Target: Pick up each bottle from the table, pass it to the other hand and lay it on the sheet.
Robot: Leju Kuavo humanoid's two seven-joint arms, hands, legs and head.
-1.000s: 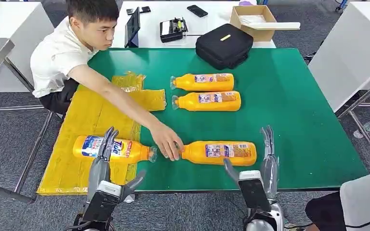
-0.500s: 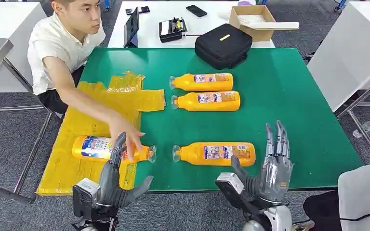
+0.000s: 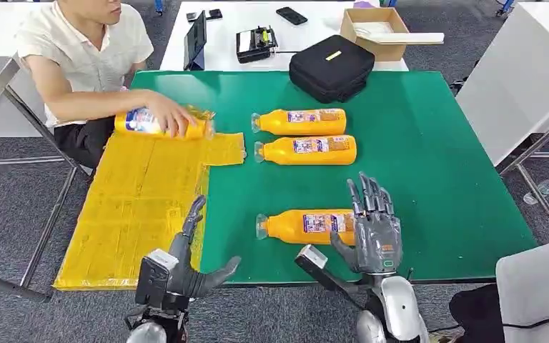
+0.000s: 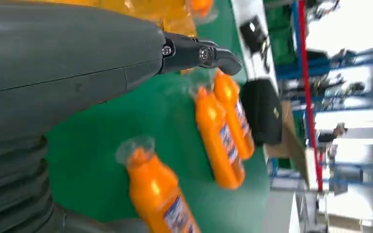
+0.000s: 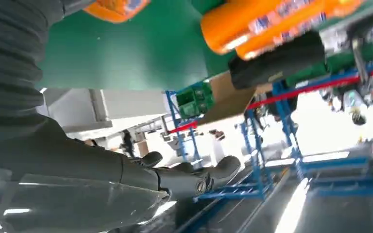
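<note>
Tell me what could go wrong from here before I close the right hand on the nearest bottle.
1. The right hand is open over the base end of the nearest bottle, which lies on its side on the green table; a grip that far off centre may let it roll or tip.
2. A person's hand holds another bottle at the far end of the yellow sheet, so the left hand could meet it when placing.
</note>
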